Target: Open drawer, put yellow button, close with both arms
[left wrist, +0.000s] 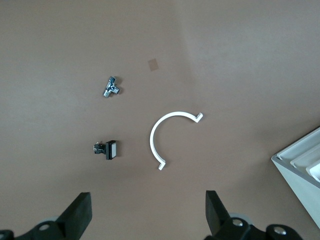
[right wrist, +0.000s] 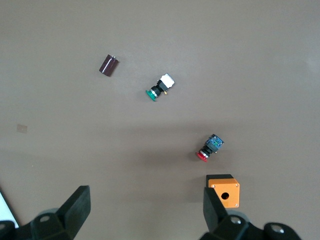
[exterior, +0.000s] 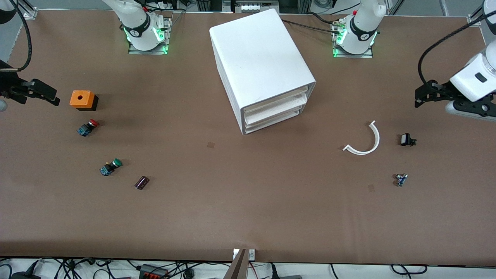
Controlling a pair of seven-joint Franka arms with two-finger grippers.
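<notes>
The white cabinet (exterior: 259,62) stands mid-table near the robots' bases, and a corner of it shows in the left wrist view (left wrist: 300,165). Its top drawer (exterior: 277,101) looks shut, in line with the two below. The yellow button is in view. My left gripper (exterior: 419,97) is open and empty, up over the left arm's end of the table; in its wrist view (left wrist: 147,215) the jaws stand wide apart. My right gripper (exterior: 54,97) is open and empty, up over the right arm's end next to the yellow button; its wrist view (right wrist: 145,212) shows the jaws wide apart.
At the right arm's end lie the yellow button with a hole (exterior: 82,99), a red-capped button (exterior: 88,127), a green-capped button (exterior: 111,167) and a dark cylinder (exterior: 142,182). At the left arm's end lie a white curved strip (exterior: 366,141), a black part (exterior: 407,140) and a metal part (exterior: 401,179).
</notes>
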